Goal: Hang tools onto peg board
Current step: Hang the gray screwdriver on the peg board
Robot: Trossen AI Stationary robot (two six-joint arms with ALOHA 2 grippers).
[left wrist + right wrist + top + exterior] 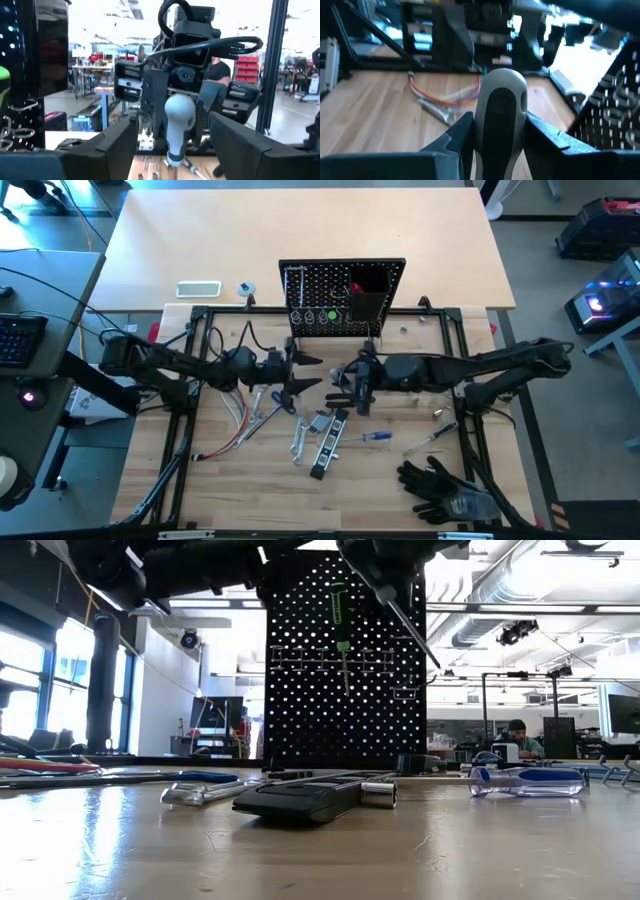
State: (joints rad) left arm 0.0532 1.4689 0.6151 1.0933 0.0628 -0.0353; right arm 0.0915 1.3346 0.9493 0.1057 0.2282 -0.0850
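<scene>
My right gripper (pixel 345 380) (pixel 501 125) hovers in front of the black peg board (pixel 343 300) and is shut on a grey-and-black-handled screwdriver (pixel 501 107). My left gripper (pixel 305 373) (pixel 175 145) faces it from the left, open and empty, a short way from the handle's rounded end (pixel 179 112). A green-handled driver (pixel 340 615) hangs on the board. Silver wrenches (pixel 300 435), a black-silver bar (pixel 328 445), a blue-handled driver (pixel 375 437) and pliers (pixel 275 400) lie on the table. My right gripper pinches the two sides of the screwdriver's handle (pixel 485 130) between its two fingers, coming about level from the table's right. The handle's rounded end sticks out past the fingertips toward my left gripper. The shaft (pixel 410 628) slants down toward the right, and the tool is clear of the table.
Black gloves (pixel 440 485) lie at the near right, and a bundle of coloured wires (pixel 235 420) lies at the left. Another small driver (pixel 430 440) lies right of the blue one. A black bin (pixel 368 290) sits on the board's front. The frame's black rails (pixel 190 400) run along both sides.
</scene>
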